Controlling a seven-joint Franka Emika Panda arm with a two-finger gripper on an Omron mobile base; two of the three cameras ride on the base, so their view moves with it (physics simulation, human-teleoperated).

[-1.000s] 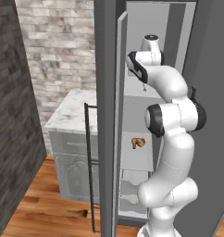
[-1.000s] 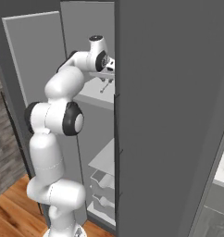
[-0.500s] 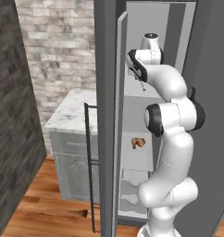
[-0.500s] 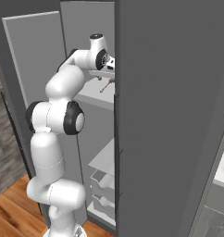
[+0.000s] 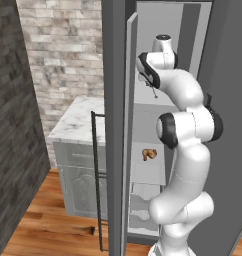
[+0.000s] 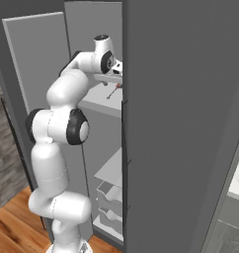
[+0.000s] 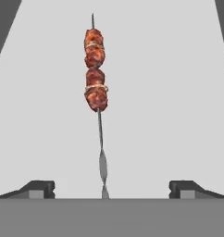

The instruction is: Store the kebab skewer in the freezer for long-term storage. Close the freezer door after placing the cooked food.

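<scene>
The kebab skewer (image 7: 96, 88), a thin metal stick with red-brown meat chunks at its far end, lies on a white shelf (image 7: 178, 115) inside the freezer (image 6: 180, 123). My gripper (image 7: 111, 189) is open just behind the stick's ring end. Its fingertips (image 7: 40, 187) stand wide apart on either side without touching it. From the right base the skewer (image 6: 112, 92) shows as a small stick on the upper shelf, below my hand. The freezer door (image 5: 115, 130) stands open, its black bar handle (image 5: 96, 180) facing left.
A brown croissant-like lump (image 5: 149, 154) sits on a lower freezer shelf, with white drawers (image 6: 109, 200) below. A marble-topped grey cabinet (image 5: 75, 130) and a brick wall stand to the left of the door. The floor is wood.
The jaws have gone from shut on the skewer to wide open, and the skewer now rests free on the shelf. The arm has hardly moved.
</scene>
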